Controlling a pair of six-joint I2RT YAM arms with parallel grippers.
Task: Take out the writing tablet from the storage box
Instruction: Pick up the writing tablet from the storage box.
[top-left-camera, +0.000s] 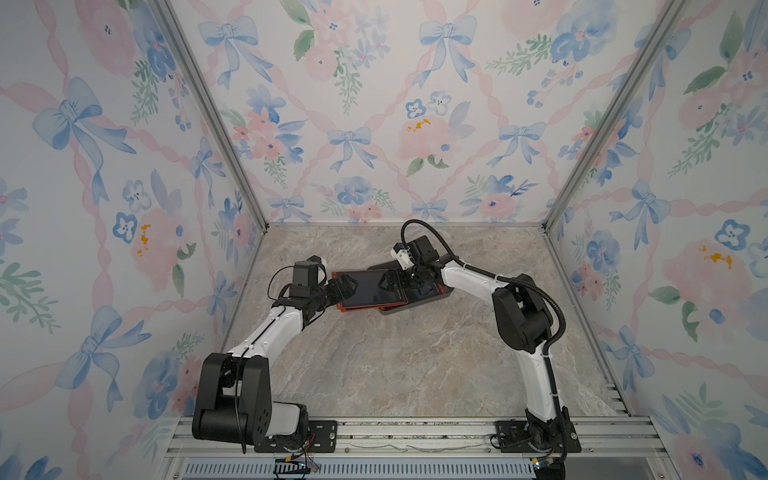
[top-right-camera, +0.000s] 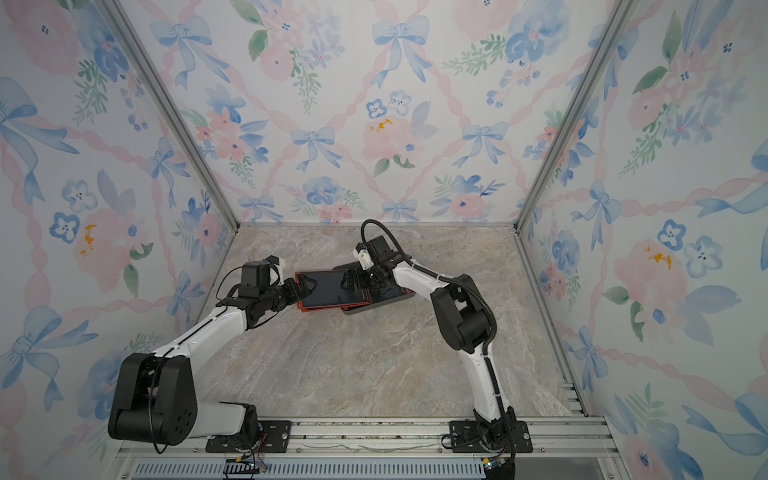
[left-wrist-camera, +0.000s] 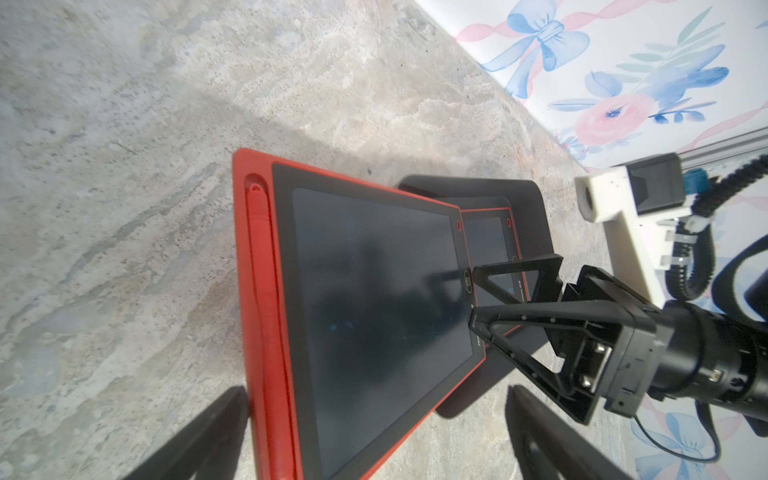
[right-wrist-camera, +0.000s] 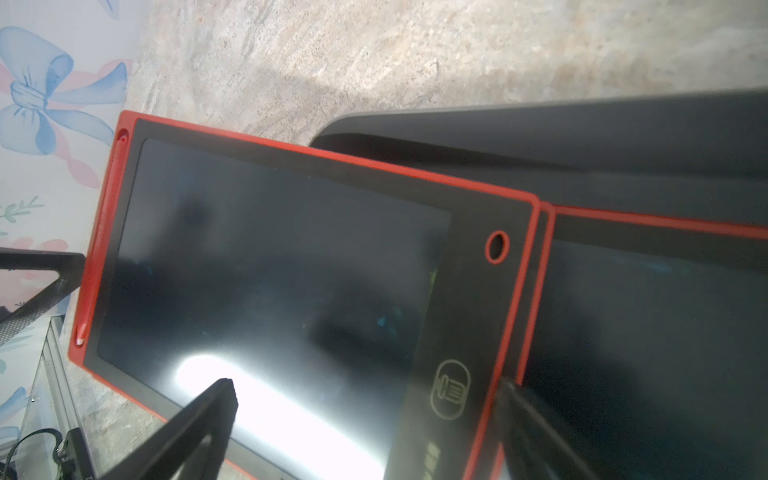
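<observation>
A red-framed writing tablet (top-left-camera: 365, 291) with a dark screen lies half out of the storage box (top-left-camera: 432, 301), its left part over the table; both top views show this (top-right-camera: 332, 289). A second red-framed tablet (left-wrist-camera: 486, 237) lies underneath inside the dark grey box (left-wrist-camera: 536, 199). My left gripper (top-left-camera: 345, 289) is open, its fingers either side of the tablet's left end (left-wrist-camera: 374, 311). My right gripper (top-left-camera: 390, 282) is open too, low over the tablet's button end (right-wrist-camera: 291, 270), one finger (right-wrist-camera: 199, 428) above the screen and the other beyond its edge.
A red stylus (left-wrist-camera: 266, 291) sits in the slot along the tablet's left end. The marble-patterned table (top-left-camera: 395, 365) is walled by floral panels on three sides. Metal rails (top-left-camera: 415, 432) carry both arm bases at the front.
</observation>
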